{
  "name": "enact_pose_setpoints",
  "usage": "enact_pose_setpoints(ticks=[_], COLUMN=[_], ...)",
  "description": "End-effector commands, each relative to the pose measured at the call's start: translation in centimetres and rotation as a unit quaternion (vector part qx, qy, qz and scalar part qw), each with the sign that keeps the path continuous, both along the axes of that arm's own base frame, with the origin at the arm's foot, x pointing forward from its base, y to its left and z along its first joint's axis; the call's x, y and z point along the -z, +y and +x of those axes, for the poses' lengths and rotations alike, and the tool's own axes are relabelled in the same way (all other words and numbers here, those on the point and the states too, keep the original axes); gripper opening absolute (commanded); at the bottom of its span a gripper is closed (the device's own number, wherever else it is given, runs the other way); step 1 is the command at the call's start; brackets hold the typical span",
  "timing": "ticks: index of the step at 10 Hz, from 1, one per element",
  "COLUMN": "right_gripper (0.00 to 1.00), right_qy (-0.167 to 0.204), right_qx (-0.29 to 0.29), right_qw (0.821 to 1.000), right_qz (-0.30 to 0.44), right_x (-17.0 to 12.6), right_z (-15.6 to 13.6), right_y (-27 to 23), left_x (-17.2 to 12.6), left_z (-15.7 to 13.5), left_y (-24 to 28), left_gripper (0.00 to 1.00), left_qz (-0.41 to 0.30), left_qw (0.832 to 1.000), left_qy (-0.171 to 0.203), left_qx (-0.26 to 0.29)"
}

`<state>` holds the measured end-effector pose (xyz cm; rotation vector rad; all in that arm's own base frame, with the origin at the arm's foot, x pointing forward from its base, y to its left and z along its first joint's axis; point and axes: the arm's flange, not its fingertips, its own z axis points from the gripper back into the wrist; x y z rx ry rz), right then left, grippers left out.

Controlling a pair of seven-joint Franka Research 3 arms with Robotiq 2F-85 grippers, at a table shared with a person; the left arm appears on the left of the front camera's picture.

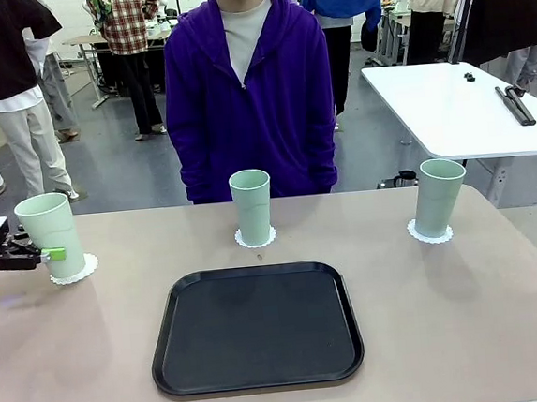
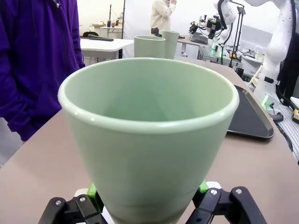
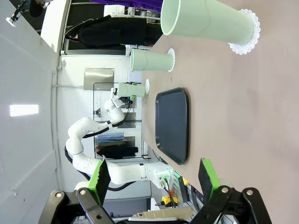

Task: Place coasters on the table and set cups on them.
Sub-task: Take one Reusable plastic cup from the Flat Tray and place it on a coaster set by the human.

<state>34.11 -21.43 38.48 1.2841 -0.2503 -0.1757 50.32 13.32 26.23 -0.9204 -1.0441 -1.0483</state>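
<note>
Three mint-green cups stand on the beige table [image 1: 75, 359], each on a white lacy coaster. My left gripper [image 1: 49, 255] comes in from the left edge and is shut on the lower part of the left cup [image 1: 50, 234], which rests on its coaster [image 1: 84, 270]. In the left wrist view this cup [image 2: 147, 140] stands between the green pads [image 2: 92, 190]. The middle cup [image 1: 251, 205] on its coaster [image 1: 254, 240] stands before the person. The right cup [image 1: 437, 196] sits on its coaster [image 1: 430, 235]. My right gripper [image 3: 154, 175] is open and holds nothing, well back from the right cup [image 3: 205, 23].
A black tray [image 1: 260, 379] lies bare in the middle of the near side. A person in a purple hoodie [image 1: 248, 99] stands at the far edge with hands down. A white table [image 1: 458, 109] stands behind on the right.
</note>
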Motion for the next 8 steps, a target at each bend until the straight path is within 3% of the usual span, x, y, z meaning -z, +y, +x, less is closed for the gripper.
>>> enact_pose_setpoints(ticks=[1, 2, 6, 8], right_gripper=[1.0, 1.0, 1.0, 1.0], right_qy=[-0.005, -0.005, -0.005, -0.005], right_qx=[-0.001, -0.001, -0.001, -0.001], right_qw=[1.0, 1.0, 1.0, 1.0], right_qz=[0.003, 0.003, 0.003, 0.003], right_x=[0.0, 0.0, 0.0, 0.0], right_z=[-0.1, -0.1, -0.1, -0.1], right_y=[0.1, 0.1, 0.1, 0.1], left_x=[-0.7, 0.0, 0.1, 0.8], left_z=[0.4, 0.0, 0.0, 1.5], left_y=[0.2, 0.0, 0.0, 0.2], left_gripper=[0.85, 0.85, 0.85, 0.85], left_qz=[0.006, 0.0, -0.001, -0.032], left_qw=[1.0, 1.0, 1.0, 0.999], left_qy=[0.02, 0.0, 0.005, -0.02], left_qx=[0.001, 0.0, -0.001, 0.031])
